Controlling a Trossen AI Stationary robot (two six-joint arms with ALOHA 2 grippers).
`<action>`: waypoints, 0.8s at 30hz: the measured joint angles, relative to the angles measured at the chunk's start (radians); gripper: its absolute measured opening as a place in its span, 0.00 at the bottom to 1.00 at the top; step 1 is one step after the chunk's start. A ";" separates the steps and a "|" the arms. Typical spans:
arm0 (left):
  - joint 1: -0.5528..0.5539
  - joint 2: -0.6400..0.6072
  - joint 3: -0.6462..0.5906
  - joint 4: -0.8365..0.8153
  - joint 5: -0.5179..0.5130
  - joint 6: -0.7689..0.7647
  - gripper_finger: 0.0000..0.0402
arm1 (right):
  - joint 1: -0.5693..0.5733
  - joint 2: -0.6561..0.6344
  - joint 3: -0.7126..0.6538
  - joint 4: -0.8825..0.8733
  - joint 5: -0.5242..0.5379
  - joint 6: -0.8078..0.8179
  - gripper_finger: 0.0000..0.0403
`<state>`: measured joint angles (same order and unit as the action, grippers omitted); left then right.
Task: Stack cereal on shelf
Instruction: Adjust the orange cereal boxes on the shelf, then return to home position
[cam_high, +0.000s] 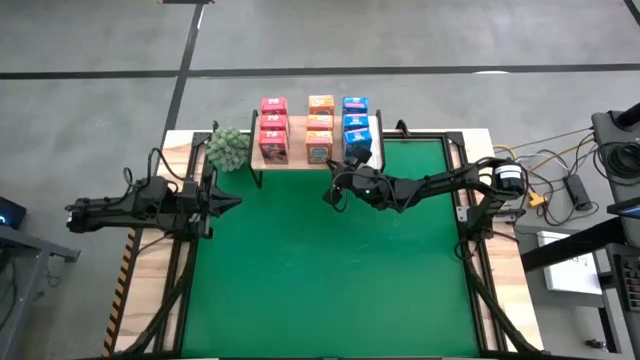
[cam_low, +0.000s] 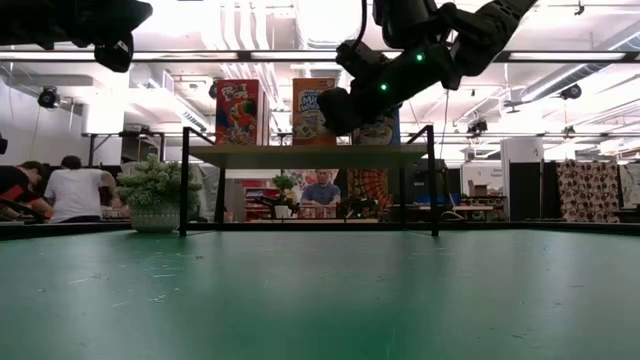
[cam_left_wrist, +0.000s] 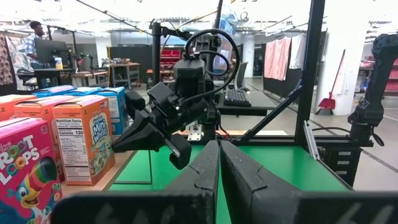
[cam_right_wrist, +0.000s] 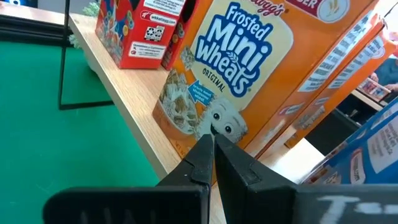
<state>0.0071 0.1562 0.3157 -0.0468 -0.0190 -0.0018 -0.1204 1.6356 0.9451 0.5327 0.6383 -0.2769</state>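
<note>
The light wood shelf stands at the table's far edge on thin black legs. It carries a row of pink-red cereal boxes, a row of orange ones and a row of blue ones, all upright. My right gripper is shut and empty. It hovers at shelf height just in front of the front orange box, pointing at it with a small gap. My left gripper is shut and empty, raised over the mat's left side.
A green plant stands left of the shelf. The green mat spreads out in front of the shelf. The table's black frame posts rise at the edges. People sit in the room beyond.
</note>
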 joint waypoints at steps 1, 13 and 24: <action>0.000 0.000 0.000 0.000 0.000 0.000 0.00 | 0.000 0.000 0.000 0.000 0.000 0.000 0.02; 0.000 0.000 0.000 0.000 0.000 0.000 0.00 | 0.100 -0.036 0.000 -0.004 -0.078 0.005 0.02; 0.000 0.001 0.000 -0.026 0.000 -0.004 0.00 | 0.112 -0.174 -0.091 0.003 -0.384 -0.035 0.02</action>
<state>0.0071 0.1575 0.3155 -0.0726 -0.0189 -0.0063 -0.0088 1.4616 0.8537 0.5362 0.2539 -0.3119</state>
